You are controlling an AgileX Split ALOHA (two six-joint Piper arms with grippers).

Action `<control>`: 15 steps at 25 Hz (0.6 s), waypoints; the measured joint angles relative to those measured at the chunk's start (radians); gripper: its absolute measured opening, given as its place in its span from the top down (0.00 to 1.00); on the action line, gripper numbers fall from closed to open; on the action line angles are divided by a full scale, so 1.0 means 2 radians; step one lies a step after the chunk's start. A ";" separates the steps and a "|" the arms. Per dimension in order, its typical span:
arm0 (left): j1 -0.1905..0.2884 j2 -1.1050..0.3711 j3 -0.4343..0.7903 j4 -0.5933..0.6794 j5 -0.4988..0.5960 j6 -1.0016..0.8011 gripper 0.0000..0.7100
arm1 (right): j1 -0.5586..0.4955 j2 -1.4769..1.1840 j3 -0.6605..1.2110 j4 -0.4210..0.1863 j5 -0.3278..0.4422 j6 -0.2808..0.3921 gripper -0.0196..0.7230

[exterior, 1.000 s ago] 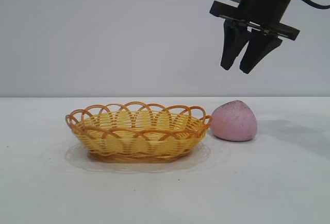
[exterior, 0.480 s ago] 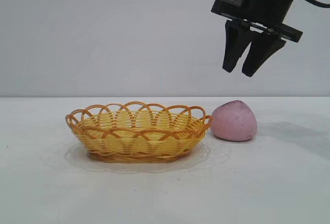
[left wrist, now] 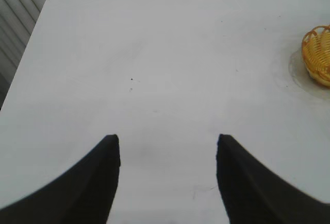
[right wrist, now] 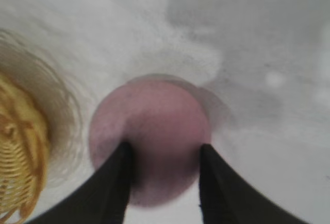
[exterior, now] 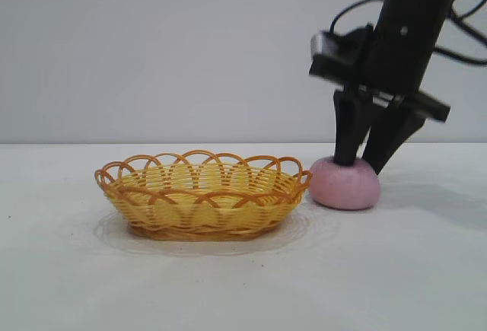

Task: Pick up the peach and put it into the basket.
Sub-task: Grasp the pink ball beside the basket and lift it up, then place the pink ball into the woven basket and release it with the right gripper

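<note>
Peach: sits on the bench, just beside the basket, at its right end and still outside it.
Right tool: down on the peach, pointing steeply downward, fingers straddling its top and pressing its sides; it looks to be gripping the peach, not yet lifted.
Left tool: parked well off, half-wide and empty, over bare bench.
Handling: the peach looks matte, so likely grippy, and probably light (its top seems to flatten under the fingers, so possibly soft).
Hold: across the widest part, below the crown, or the rounded sides may squeeze it out.
</note>
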 joint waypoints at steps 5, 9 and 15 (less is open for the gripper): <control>0.000 0.000 0.000 0.000 0.000 -0.001 0.49 | 0.061 -0.043 -0.003 0.034 0.003 -0.028 0.97; 0.000 0.000 0.000 0.000 0.000 -0.001 0.49 | 0.107 -0.002 -0.003 0.036 -0.006 -0.033 0.97; 0.000 0.000 0.000 0.000 0.000 -0.001 0.49 | 0.126 0.055 -0.003 0.036 -0.027 -0.034 0.97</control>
